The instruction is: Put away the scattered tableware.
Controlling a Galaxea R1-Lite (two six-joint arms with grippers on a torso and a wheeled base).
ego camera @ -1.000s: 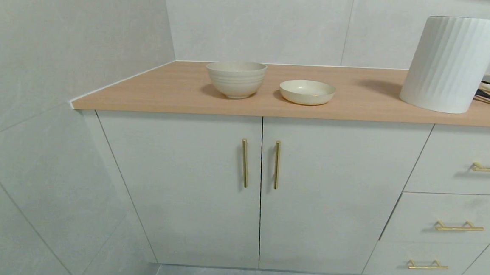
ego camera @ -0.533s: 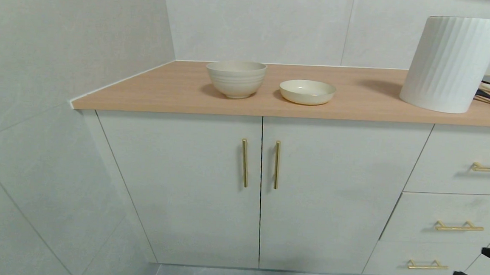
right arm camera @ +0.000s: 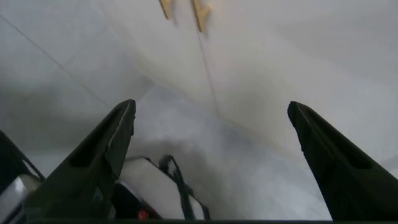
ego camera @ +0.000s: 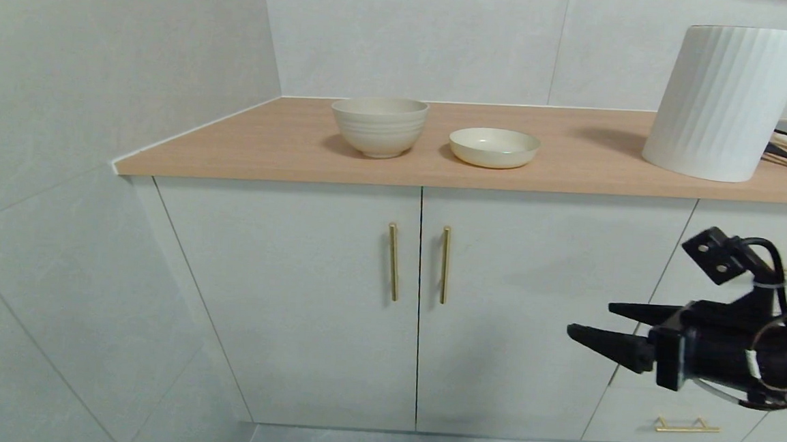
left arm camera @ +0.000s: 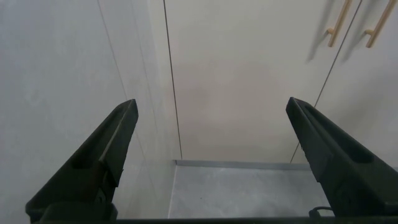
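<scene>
A ribbed cream bowl [ego camera: 379,126] and a shallow cream dish [ego camera: 493,147] stand upright, side by side and apart, on the wooden countertop [ego camera: 248,147].

Black tool [ego camera: 590,318], looping cables [ego camera: 770,254], perhaps white tag [ego camera: 754,364]

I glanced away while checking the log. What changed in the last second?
The right gripper came up into the head view from the lower right and now sits in front of the drawers, jaws open and empty, pointing toward the cabinet doors. Nothing was grasped or released. The bowl, the shallow dish and the ribbed white container stayed put on the counter; the doors stayed shut.
</scene>
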